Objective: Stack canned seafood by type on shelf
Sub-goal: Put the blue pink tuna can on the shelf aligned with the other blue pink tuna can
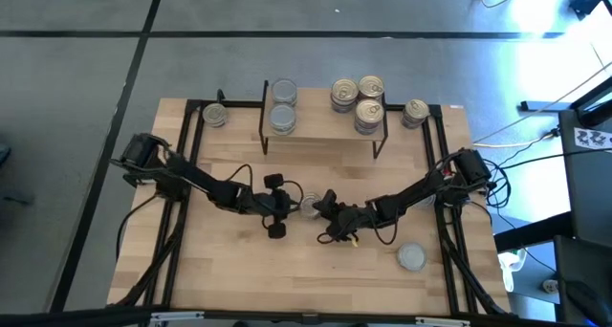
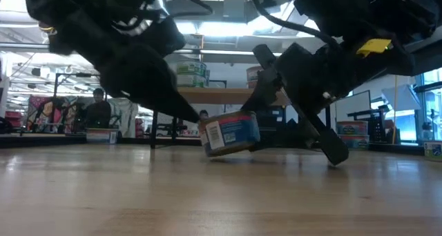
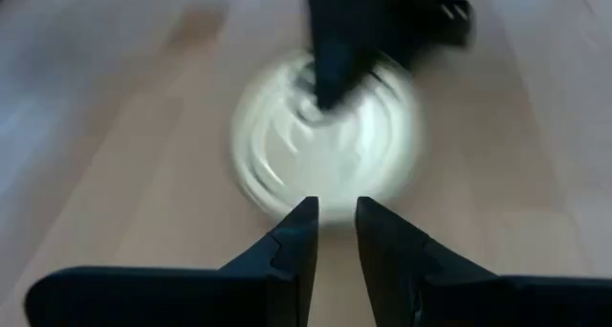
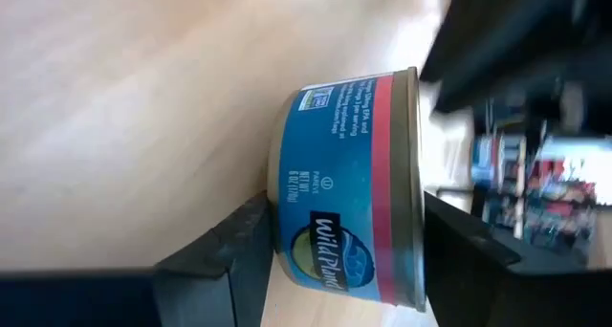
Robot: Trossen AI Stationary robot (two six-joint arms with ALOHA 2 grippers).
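Desk [image 1: 229, 270]: light wood, black-framed edges.
Directly on it: one gold-lidded can [image 1: 215, 116] at the far left; one gold-lidded can [image 1: 415, 113] at the far right; one silver-lidded can [image 1: 411, 258] near right front; a tilted blue-labelled can [image 2: 230, 133] at centre.
Shelf [image 1: 320, 126]: stands at the far edge, carrying two silver-lidded cans [image 1: 283, 105] and three gold-lidded cans [image 1: 360, 101].

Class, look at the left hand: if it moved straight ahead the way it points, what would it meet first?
Probably the silver-lidded can directly ahead of the left hand, which the right hand already grips; depth is uncertain.
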